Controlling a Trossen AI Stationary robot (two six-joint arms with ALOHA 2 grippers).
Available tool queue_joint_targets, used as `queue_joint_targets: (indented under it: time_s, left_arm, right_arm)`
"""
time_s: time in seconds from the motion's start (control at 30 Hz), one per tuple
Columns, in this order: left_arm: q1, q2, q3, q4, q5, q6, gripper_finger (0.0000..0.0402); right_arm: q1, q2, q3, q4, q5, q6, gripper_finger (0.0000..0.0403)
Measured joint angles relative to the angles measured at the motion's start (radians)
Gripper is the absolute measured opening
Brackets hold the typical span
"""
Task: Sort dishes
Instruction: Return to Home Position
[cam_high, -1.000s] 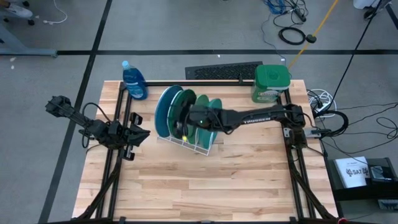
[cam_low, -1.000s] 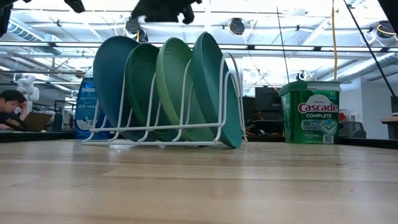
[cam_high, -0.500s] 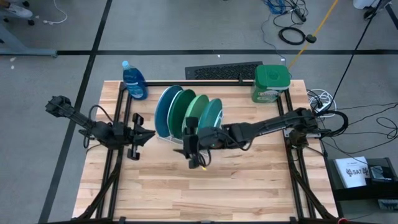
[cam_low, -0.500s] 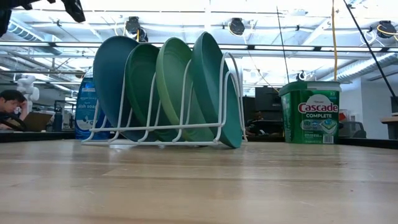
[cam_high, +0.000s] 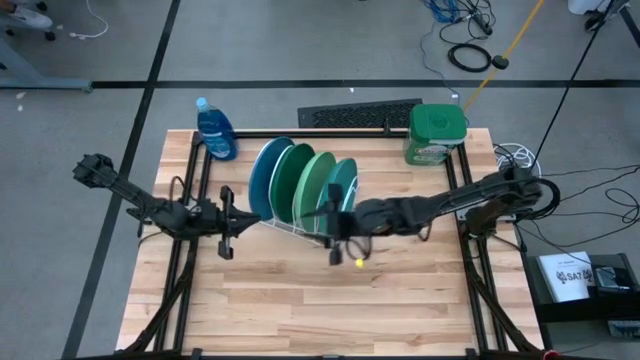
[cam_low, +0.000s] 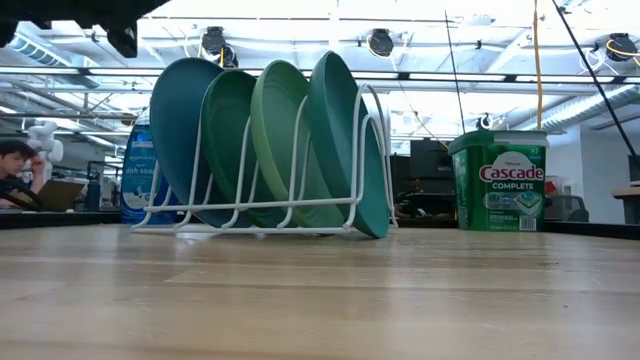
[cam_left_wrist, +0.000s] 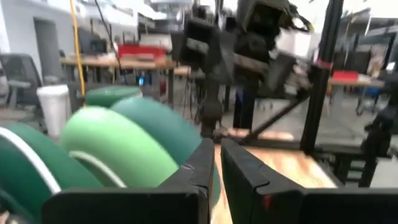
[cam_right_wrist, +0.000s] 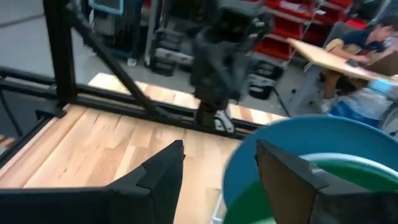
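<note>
Four plates stand on edge in a white wire rack (cam_low: 250, 225) at the table's middle: blue (cam_high: 262, 175), dark green (cam_high: 285, 182), light green (cam_high: 312, 185) and teal (cam_high: 342, 185). They show the same way in the low view, with blue (cam_low: 178, 120) at the left and teal (cam_low: 335, 130) at the right. My right gripper (cam_high: 332, 238) is open and empty, just near of the rack's right end, pointing toward the table's left. My left gripper (cam_high: 243, 222) is shut and empty, just left of the rack, pointing at it.
A blue dish-soap bottle (cam_high: 215, 130) stands at the far left and a green-lidded tub (cam_high: 437, 135) at the far right. Black frame rails (cam_high: 190, 270) run along both table sides. Bare wood (cam_high: 330, 310) fills the near half. A person (cam_low: 15, 165) sits beyond the table.
My right gripper has drawn back from over the plates toward the table's near edge, then gone a little toward the right edge. It now sits in front of the rack. My left gripper has gone toward the rack. The plates have stayed in the rack.
</note>
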Motion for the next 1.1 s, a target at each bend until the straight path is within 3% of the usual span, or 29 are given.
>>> queue_joint_targets:
  time_s: [0.27,0.57,0.77,1.1]
  left_arm:
    - [0.000,-0.022,0.014,-0.084,-0.016,-0.004,0.0031]
    - [0.000,-0.122,0.014,-0.286,-0.018,-0.006,0.0030]
    - [0.000,-0.166,0.014,-0.352,-0.041,-0.008,0.0006]
    - [0.000,-0.207,0.010,-0.465,-0.076,-0.052,0.0001]
  right_arm:
    - [-0.008,-0.270,-0.419,0.313,0.003,0.053,0.0129]
    - [0.011,-0.470,-0.780,0.648,0.009,0.063,0.0010]
    - [0.010,-0.515,-0.880,0.702,0.033,0.057,0.0002]
    - [0.009,-0.566,-1.059,0.926,0.035,0.066,0.0001]
